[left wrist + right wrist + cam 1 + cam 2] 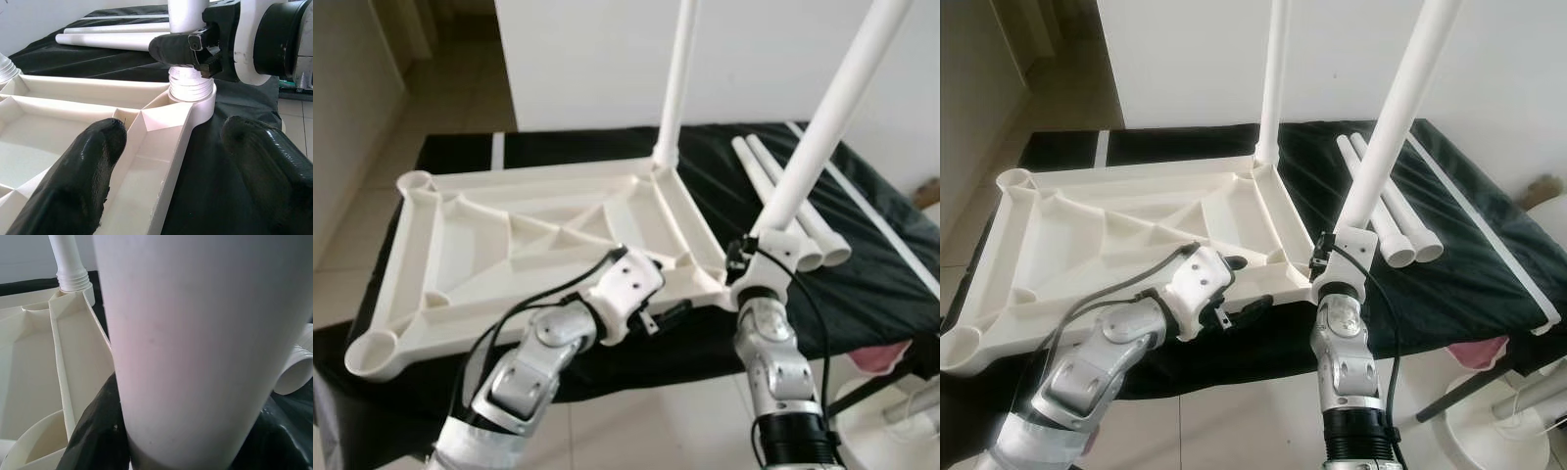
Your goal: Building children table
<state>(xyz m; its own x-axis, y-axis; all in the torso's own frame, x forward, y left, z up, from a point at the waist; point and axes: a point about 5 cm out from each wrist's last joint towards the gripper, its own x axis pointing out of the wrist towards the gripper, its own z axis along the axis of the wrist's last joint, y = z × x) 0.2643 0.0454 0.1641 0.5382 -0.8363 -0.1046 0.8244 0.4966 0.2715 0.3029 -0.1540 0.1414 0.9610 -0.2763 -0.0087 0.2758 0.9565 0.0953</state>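
Two grippers were seen at the near right corner of an upturned white tabletop (460, 255), which was laid underside-up on a black cloth (862, 284) covering a low platform. The right gripper (756, 253) was clenched around the lower end of a white table leg (822, 127), black fingers (178, 49) wrapped on the tube just above its threaded collar. That collar was seated in the round corner socket (195, 100), threads partly exposed, so the leg was judged not fully screwed home. The leg's long axis was about upright, rising from the socket. The left gripper (658, 315) was released, its two fingers spread wide, one over the ribbed underside and one beyond the tabletop's edge over the cloth, so that the rim lay between them without being touched. It was aimed at the socket, just beside it.

One other leg (677, 83) was already standing upright in the far right corner. Two spare legs (798, 211) were lying side by side on the cloth, just right of the tabletop. The two left sockets (374, 348) were unfilled.

The coming move was judged to depend on turning the upright leg to screw it further into the socket.
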